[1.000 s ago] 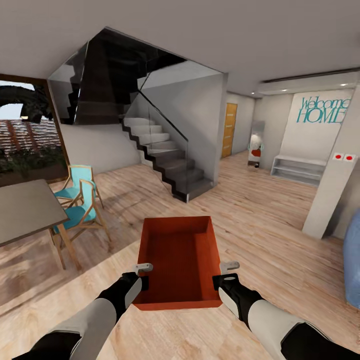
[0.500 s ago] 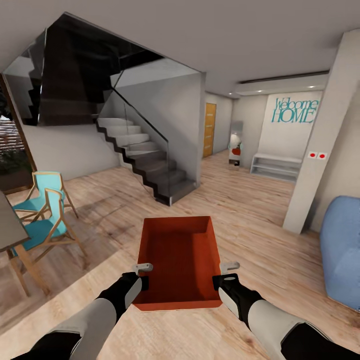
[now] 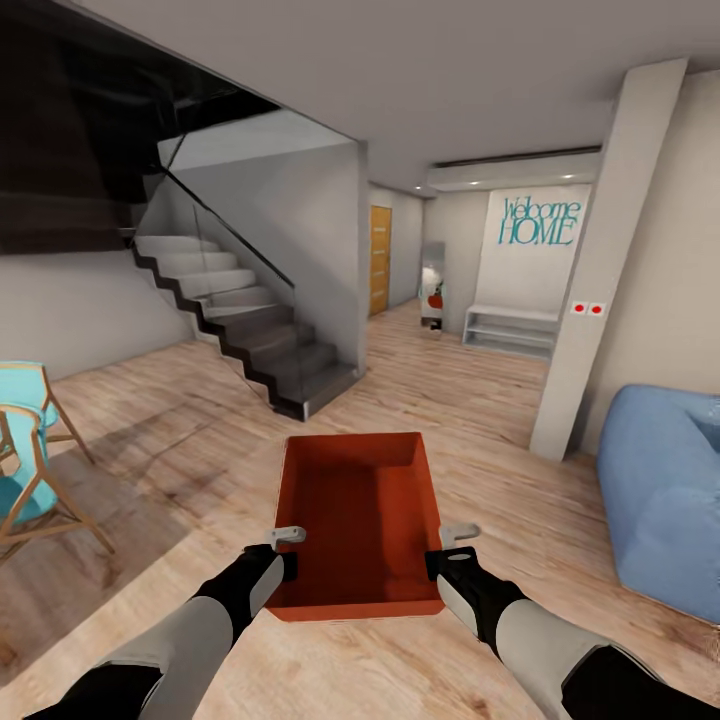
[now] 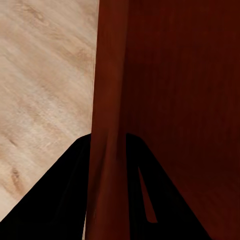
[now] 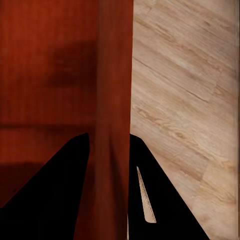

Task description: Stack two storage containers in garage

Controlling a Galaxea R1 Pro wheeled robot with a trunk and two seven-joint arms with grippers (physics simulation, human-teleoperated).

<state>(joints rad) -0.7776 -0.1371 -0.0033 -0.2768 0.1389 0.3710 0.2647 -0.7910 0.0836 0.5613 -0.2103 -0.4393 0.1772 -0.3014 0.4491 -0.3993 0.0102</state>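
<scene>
One orange-red storage container [image 3: 360, 510] hangs level above the light wood-plank floor [image 3: 480, 420] of the living room, held between both arms in the head view. My left gripper [image 3: 284, 552] is shut on its left side wall near the front corner, and my right gripper [image 3: 447, 550] is shut on the right wall. In the left wrist view the dark fingers [image 4: 65, 200] straddle the thin wall [image 4: 107, 90]. The right wrist view has the right gripper [image 5: 110, 150] pinching the opposite wall [image 5: 115, 70]. The container is empty.
A dark staircase [image 3: 260, 345] with a glass rail rises ahead on the left. A blue sofa [image 3: 665, 490] sits at the right beside a pale pillar [image 3: 590, 300]. Turquoise chairs [image 3: 25, 470] stand at the left edge. An orange door [image 3: 379, 260] and a white bench [image 3: 510, 330] lie down the hall.
The whole view has swung to the right: table and window slid out on the left, more of the sofa came in. The container and both grippers keep their place in the picture.
</scene>
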